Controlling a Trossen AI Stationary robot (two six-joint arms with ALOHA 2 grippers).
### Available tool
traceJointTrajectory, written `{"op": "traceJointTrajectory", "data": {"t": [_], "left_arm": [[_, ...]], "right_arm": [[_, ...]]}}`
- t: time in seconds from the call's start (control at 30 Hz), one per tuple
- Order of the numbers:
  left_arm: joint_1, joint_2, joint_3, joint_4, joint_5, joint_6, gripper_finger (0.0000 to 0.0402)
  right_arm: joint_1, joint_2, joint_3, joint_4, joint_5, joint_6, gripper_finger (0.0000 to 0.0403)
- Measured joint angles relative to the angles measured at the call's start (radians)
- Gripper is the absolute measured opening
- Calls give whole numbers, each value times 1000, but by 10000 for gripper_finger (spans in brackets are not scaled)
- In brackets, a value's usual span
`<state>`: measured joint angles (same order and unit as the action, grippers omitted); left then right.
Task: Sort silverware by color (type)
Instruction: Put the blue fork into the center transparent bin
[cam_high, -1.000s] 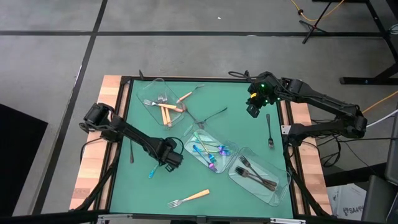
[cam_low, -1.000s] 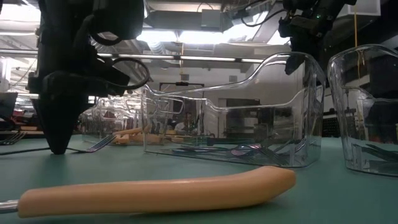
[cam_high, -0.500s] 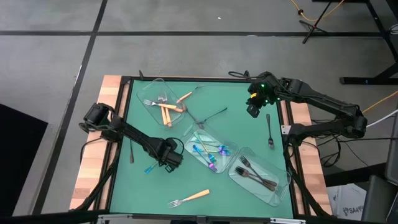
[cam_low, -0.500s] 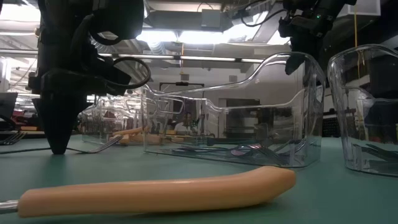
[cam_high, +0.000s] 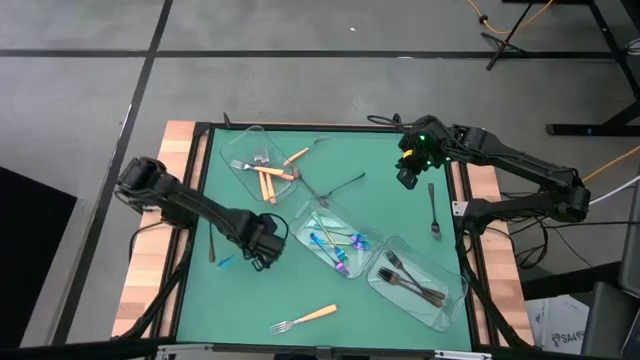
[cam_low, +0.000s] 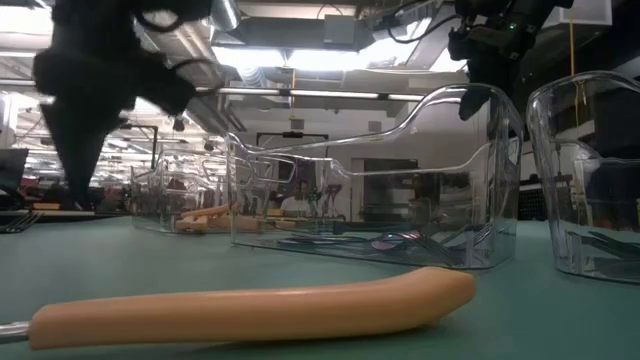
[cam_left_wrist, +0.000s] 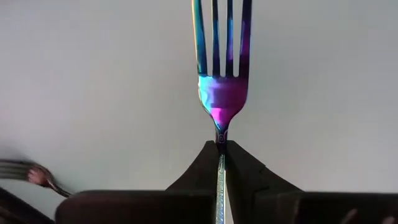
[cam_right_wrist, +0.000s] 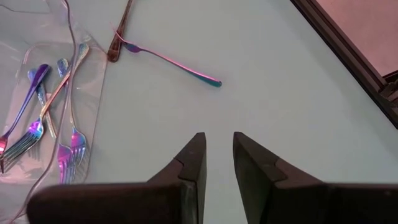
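Observation:
My left gripper hangs over the green mat's left half, pointing down, shut on an iridescent blue-purple fork whose blue end sticks out toward the left edge. My right gripper waits at the far right, open, with nothing between its fingers. Three clear trays hold sorted silverware: orange-handled, iridescent, dark. An orange-handled fork lies flat near the front edge. My left gripper pinches the fork's neck, just behind the tines, between its two fingers. The fingers come from above, pointing down, and the handle runs back between them. The fork sits about level, lifted clear of the mat.
A dark fork lies by the right edge and another on the left border. A dark utensil and an iridescent fork lie crossed at mid-table. In the low view the orange handle fills the foreground.
My left gripper has shut on the iridescent fork, then risen and shifted toward the table's left edge, rolling a little. The fork has come up off the mat with it.

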<state>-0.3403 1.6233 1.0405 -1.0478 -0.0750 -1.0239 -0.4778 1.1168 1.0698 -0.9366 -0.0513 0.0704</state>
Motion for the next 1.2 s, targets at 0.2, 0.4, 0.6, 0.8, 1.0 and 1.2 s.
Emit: {"op": "traceJointTrajectory", "data": {"t": [0.2,0.4,0.6,0.8,1.0,1.2], "left_arm": [[33,-109,71,6,-34,260,5],[82,-181,169,78,-153,580,5],[142,-184,258,285,-202,998,5],[199,-181,260,568,-187,1383,5],[243,-139,262,707,-104,1622,5],[255,-51,261,776,-61,1793,5]], "right_arm": [[0,0,0,-9,0,0,69],[0,0,0,-8,0,0,69],[0,0,0,-8,0,0,69],[0,0,0,-8,0,0,69],[0,0,0,-8,0,0,69],[0,0,0,-6,1,1,69]]}}
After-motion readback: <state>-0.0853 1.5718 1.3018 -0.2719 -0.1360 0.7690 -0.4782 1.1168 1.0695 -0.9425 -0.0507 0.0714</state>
